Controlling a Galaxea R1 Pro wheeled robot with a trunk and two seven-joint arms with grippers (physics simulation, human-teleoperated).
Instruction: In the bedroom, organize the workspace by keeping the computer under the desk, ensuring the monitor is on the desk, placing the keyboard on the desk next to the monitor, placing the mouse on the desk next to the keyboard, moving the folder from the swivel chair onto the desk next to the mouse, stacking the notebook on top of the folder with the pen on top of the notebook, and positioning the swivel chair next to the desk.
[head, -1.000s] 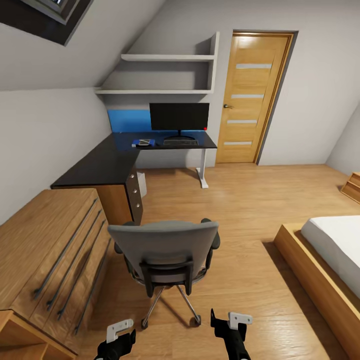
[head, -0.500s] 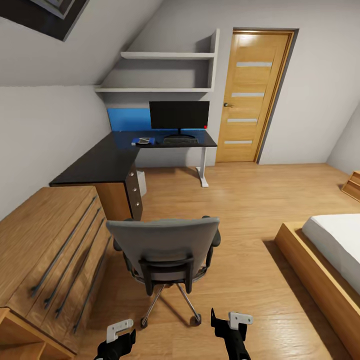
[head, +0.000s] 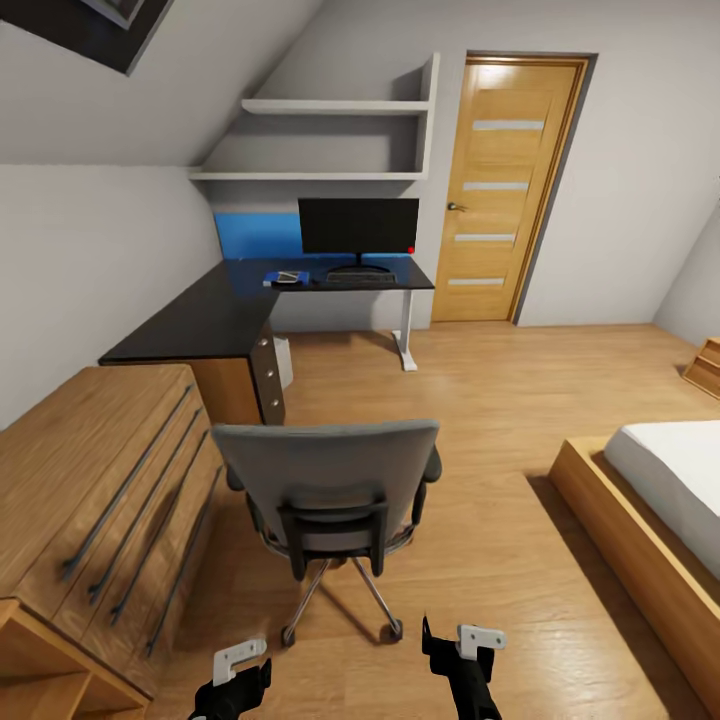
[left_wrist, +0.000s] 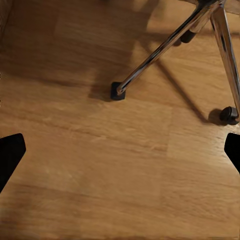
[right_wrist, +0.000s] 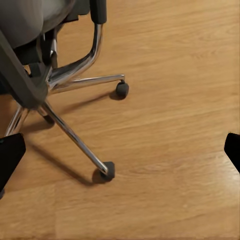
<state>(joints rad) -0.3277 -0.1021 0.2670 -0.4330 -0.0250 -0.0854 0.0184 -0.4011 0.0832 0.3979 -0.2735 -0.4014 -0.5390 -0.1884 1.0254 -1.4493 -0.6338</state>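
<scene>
The swivel chair (head: 328, 480) stands on the wood floor just ahead of me, its grey back toward me, well short of the black L-shaped desk (head: 215, 320). On the desk's far wing stand the monitor (head: 358, 227) and, in front of it, the keyboard (head: 360, 279). Left of the keyboard lies the blue folder (head: 272, 283) with the small pale notebook (head: 290, 277) on it. Pen and mouse are too small to make out. The white computer (head: 285, 362) sits under the desk. My left gripper (left_wrist: 120, 152) and right gripper (right_wrist: 120, 152) are open and empty, over the floor near the chair's chrome base (right_wrist: 75, 135).
A light wooden drawer chest (head: 100, 500) runs along the left, close to the chair. A low bed (head: 660, 500) fills the right side. The wooden door (head: 500, 190) is at the back, shelves (head: 330, 140) hang above the desk. Open floor lies between chair and bed.
The whole view has shifted a little, with chair, desk and chest sliding slightly up the picture: the camera moved. Both grippers keep their places and stay open.
</scene>
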